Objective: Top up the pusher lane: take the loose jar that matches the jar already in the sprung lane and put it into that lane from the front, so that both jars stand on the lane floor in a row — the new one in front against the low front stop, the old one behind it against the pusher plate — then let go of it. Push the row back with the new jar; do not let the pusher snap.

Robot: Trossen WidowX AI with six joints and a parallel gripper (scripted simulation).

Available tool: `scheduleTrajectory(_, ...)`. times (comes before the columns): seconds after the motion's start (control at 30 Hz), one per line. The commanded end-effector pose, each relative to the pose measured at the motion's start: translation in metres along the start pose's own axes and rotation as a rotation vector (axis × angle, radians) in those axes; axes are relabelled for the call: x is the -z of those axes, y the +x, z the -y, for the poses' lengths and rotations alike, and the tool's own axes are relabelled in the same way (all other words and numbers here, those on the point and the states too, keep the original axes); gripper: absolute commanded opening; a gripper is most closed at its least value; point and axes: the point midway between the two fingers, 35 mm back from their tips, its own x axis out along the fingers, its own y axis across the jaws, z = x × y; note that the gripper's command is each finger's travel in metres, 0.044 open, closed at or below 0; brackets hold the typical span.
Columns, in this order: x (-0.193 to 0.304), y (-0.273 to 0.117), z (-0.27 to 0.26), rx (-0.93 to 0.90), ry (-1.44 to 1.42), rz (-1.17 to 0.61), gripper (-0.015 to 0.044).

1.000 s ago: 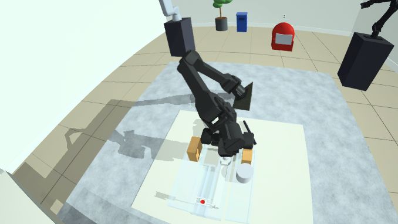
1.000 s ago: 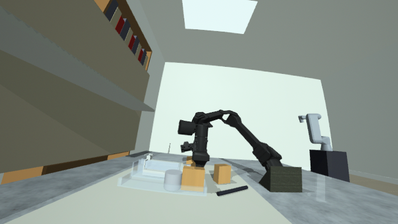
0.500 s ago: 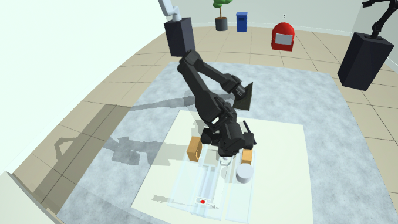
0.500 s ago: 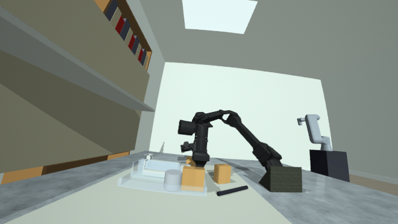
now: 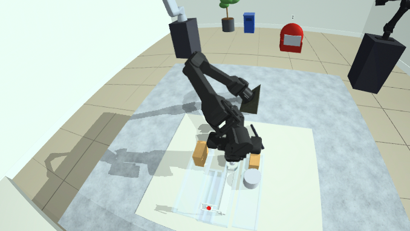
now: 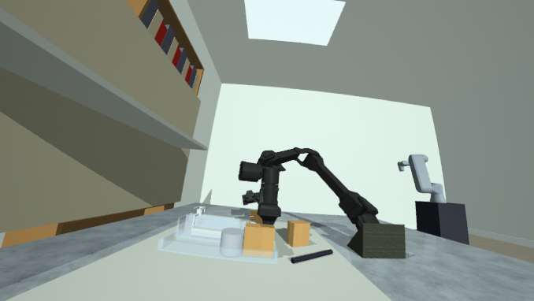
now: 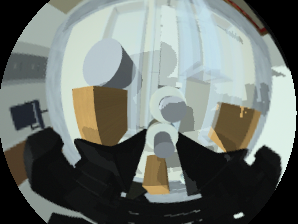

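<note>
From where I stand, the end effector (image 5: 232, 161) is clamped on the small pale jar (image 7: 162, 141) at the lane's (image 5: 216, 187) front end; pushing in, seating and release look left to do.

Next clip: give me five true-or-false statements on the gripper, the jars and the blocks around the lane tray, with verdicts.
1. The gripper is shut on a small jar. True.
2. A wide pale cylinder stands in the tray beside the lane. True.
3. The red-dotted pusher plate sits right against the gripper. False: it is at the far end of the lane.
4. Only one tan block is in view. False: a tan block sits left of the gripper and another block right.
5. A dark rod lies on the table outside the tray. True.
</note>
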Motion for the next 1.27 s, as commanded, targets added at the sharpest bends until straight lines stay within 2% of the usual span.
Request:
scheduleTrajectory(0.0,0.0,0.0,0.0,0.001,-0.003,-0.005,0.0131)
scheduleTrajectory(0.2,0.0,0.0,0.0,0.001,-0.003,-0.005,0.0289)
scheduleTrajectory(0.23,0.0,0.0,0.0,0.001,-0.003,-0.005,0.0295)
scheduleTrajectory(0.83,0.001,-0.02,0.0,0.0,-0.003,-0.005,0.0295)
scheduleTrajectory(1.23,0.038,-0.022,-0.001,-0.001,-0.005,-0.006,0.0295)
